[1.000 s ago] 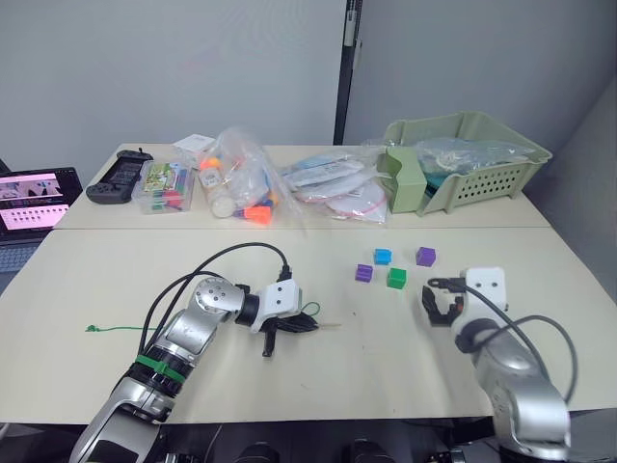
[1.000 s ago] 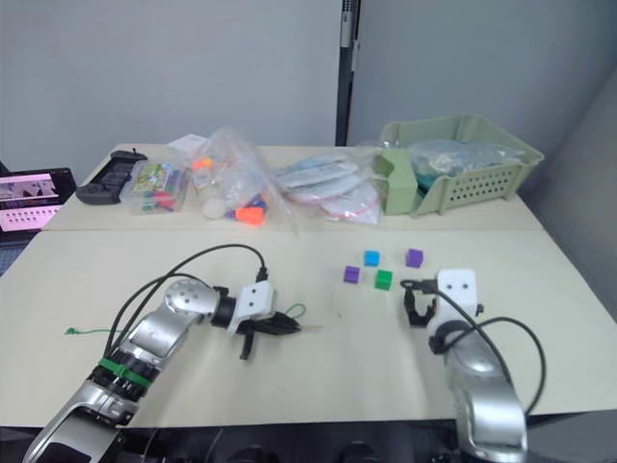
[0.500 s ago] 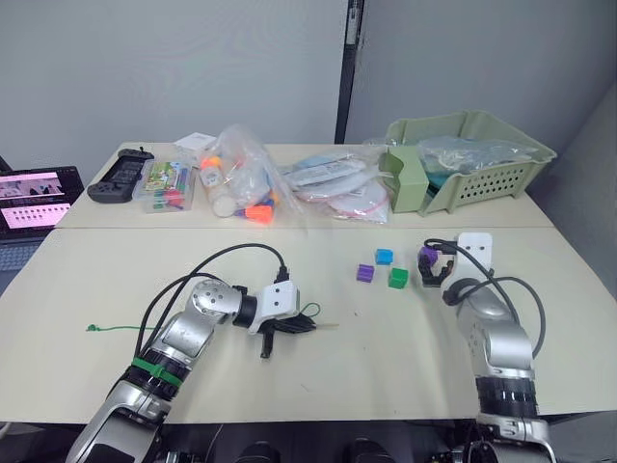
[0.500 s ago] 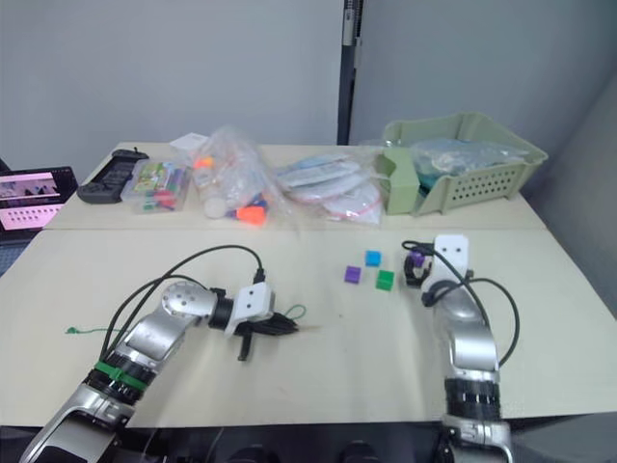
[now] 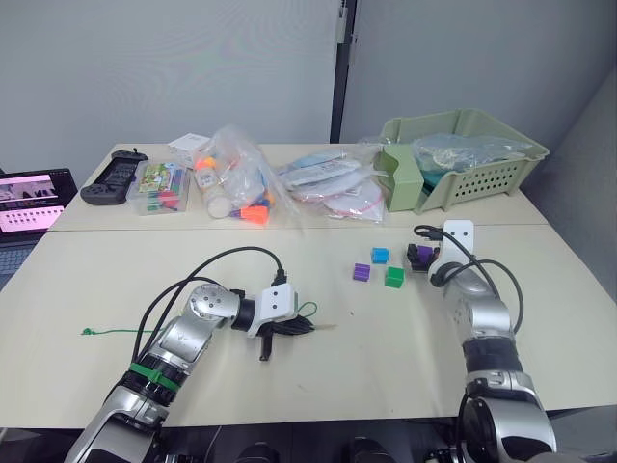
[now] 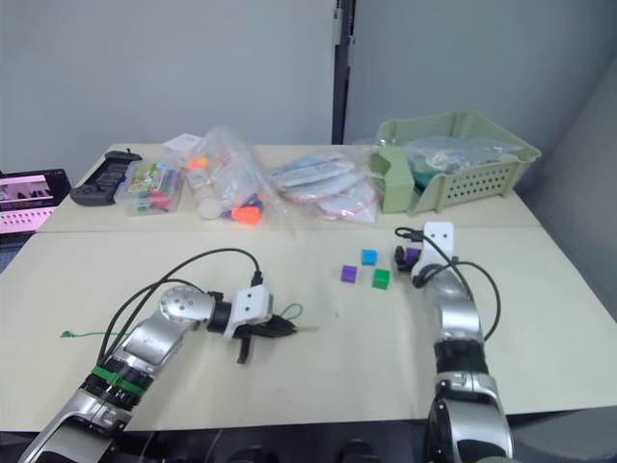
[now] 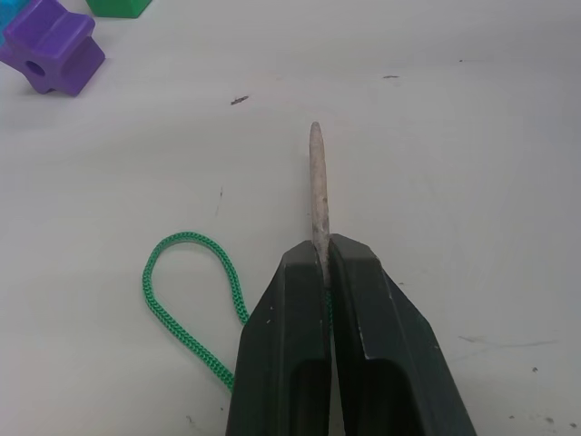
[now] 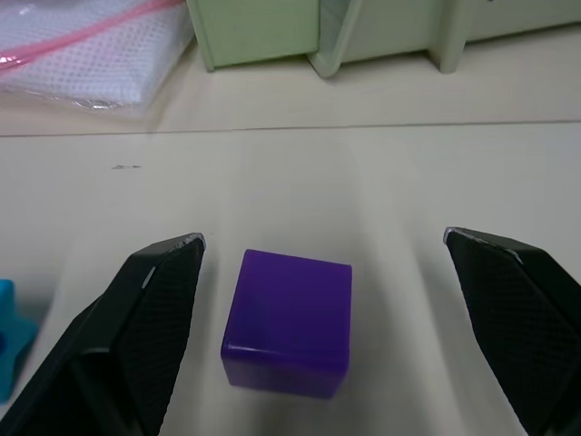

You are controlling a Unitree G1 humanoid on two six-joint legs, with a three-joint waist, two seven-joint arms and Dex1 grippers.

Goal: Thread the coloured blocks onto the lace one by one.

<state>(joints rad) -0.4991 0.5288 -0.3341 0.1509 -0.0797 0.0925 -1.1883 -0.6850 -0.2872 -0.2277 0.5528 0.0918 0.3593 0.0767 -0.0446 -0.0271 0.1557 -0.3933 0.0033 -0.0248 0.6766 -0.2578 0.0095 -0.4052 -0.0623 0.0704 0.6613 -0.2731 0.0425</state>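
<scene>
Right wrist view: your right gripper (image 8: 318,263) is spread wide around a purple cube (image 8: 289,322), which sits close to one finger and well clear of the other.

You have the lace (image 7: 186,300) pinched in the left gripper (image 7: 329,272), fingers pressed together just behind the pale stiff tip (image 7: 317,191), which points out over the table (image 5: 386,347); the soft green cord loops behind and trails away to your left. The cube looks light, hard and smooth, so it may skate or twist when you close; take it squarely on two flat opposite faces, leaving the hole clear. The other purple block (image 5: 362,272), the blue block (image 5: 381,256) and the green block (image 5: 394,278) lie just beside it, nearer the middle.
</scene>
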